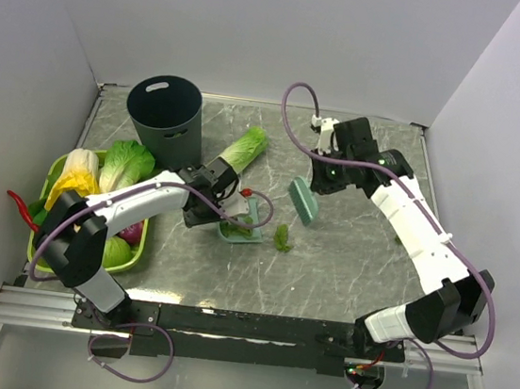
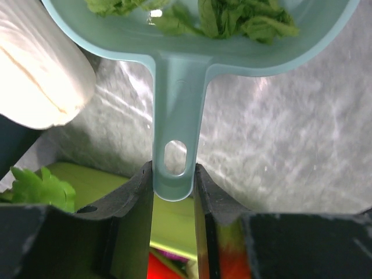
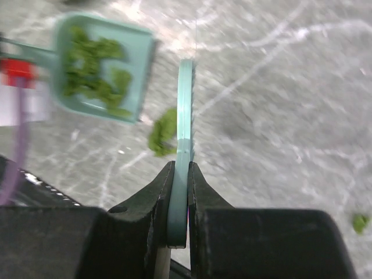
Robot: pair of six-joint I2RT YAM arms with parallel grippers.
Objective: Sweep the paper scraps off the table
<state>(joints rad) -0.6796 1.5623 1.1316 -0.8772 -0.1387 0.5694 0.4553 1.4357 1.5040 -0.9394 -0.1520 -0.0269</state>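
L claw [image 2: 174, 174]: pinching end of dustpan [image 2: 177, 110] handle; pan bowl just ahead of tips.
R claw [image 3: 180, 174]: pressed tight on brush [image 3: 185, 104], held edge-on, sticking out ahead of jaws.
Paper scraps [image 2: 232, 17]: green heap in pan bowl, ahead of L claw.
Loose scrap [image 3: 163, 132]: on table [image 3: 279, 116], ahead of R claw, just beside brush, betw. brush & pan.
Stray scrap [image 3: 360, 222]: on table, low at right edge of R wrist view, well apart from brush.
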